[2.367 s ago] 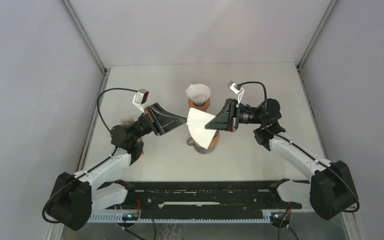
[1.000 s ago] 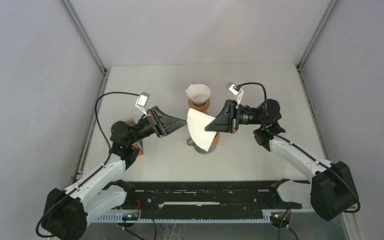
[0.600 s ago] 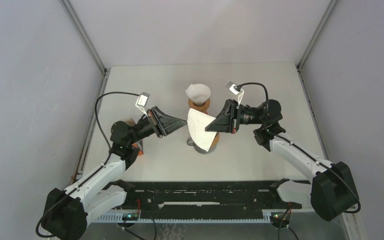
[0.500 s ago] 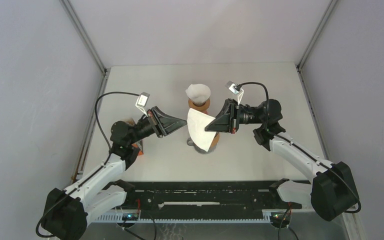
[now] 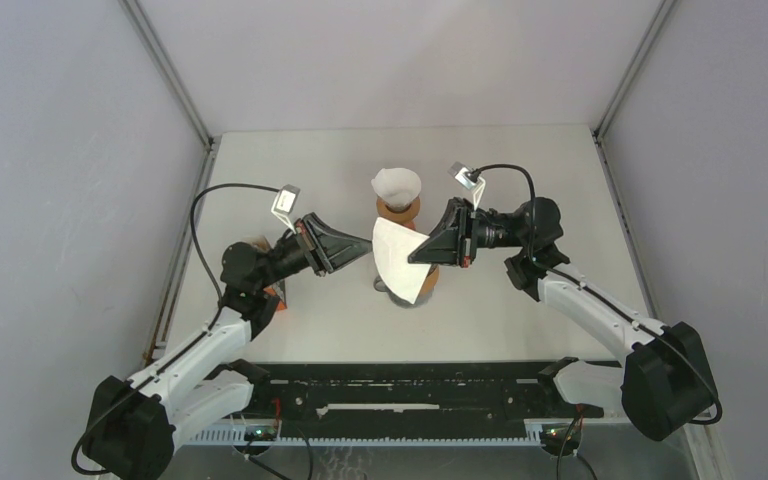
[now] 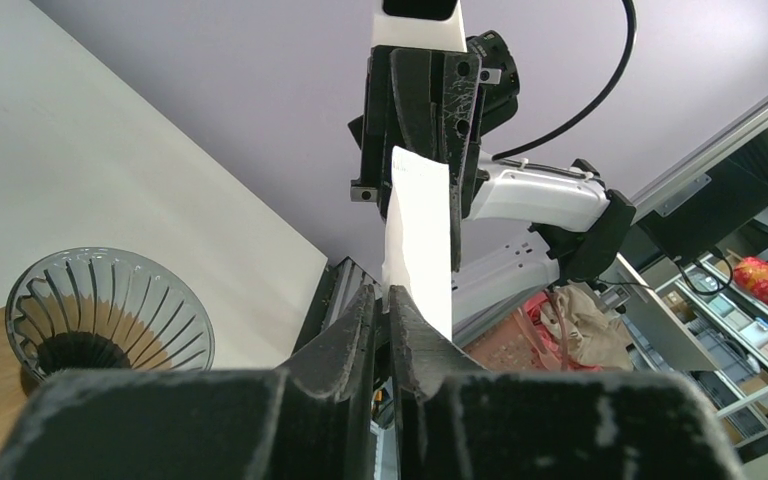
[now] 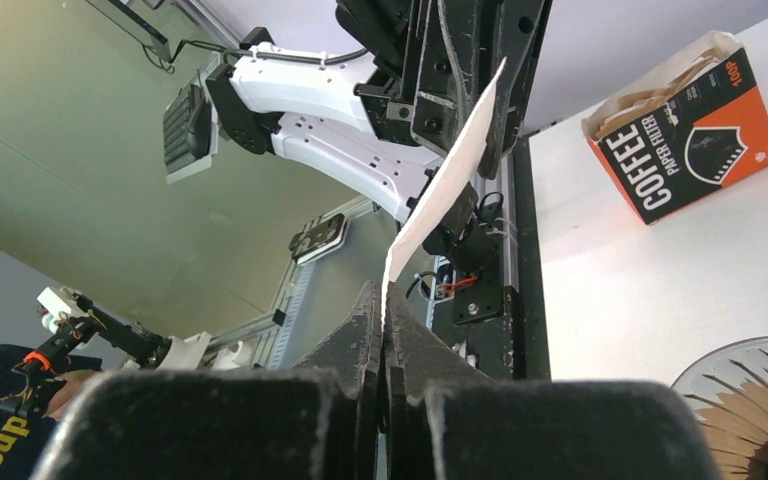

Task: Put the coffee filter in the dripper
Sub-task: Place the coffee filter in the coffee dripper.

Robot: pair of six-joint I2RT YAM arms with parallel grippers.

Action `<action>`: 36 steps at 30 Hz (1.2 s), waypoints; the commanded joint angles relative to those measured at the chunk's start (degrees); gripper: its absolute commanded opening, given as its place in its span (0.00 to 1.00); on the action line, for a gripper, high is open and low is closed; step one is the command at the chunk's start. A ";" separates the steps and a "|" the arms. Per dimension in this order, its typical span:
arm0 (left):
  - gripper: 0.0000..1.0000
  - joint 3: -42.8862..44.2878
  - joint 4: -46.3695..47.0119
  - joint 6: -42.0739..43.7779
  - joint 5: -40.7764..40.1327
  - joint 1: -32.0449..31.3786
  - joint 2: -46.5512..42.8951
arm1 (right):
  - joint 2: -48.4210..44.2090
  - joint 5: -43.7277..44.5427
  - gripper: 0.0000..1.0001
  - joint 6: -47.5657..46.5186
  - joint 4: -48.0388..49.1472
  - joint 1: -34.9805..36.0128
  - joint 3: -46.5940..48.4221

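Note:
A flat white coffee filter [image 5: 398,258] hangs in the air between my two grippers, over the glass dripper [image 5: 432,277] on its wooden base. My left gripper [image 5: 371,243] is slightly open at the filter's left edge. My right gripper [image 5: 411,258] is shut on its right side. In the left wrist view the filter [image 6: 420,235] rises from my left gripper [image 6: 384,292], and the ribbed dripper [image 6: 110,312] stands empty at lower left. In the right wrist view the filter [image 7: 450,170] rises from my right gripper [image 7: 384,290], with the dripper [image 7: 750,410] at lower right.
A second stand with a white filter cone [image 5: 397,185] on a wooden collar sits just behind the dripper. An orange and black box of paper filters [image 7: 680,140] lies on the table by the left arm, partly hidden in the top view [image 5: 278,292].
Over the 2.4 s the left arm's elbow has swung outward while its gripper stayed at the filter. The right gripper and filter have shifted very slightly left.

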 commanded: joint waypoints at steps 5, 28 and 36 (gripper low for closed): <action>0.17 2.62 3.42 -0.41 1.05 -0.60 -0.48 | 0.09 0.39 0.00 -3.11 -1.10 0.73 2.12; 0.07 3.83 3.90 0.05 2.05 -3.79 0.67 | 1.70 0.92 0.01 -4.05 -2.30 1.28 2.75; 0.00 5.05 -8.89 6.85 -2.99 -3.91 -3.20 | 0.64 3.04 0.18 -8.43 -9.96 0.24 3.29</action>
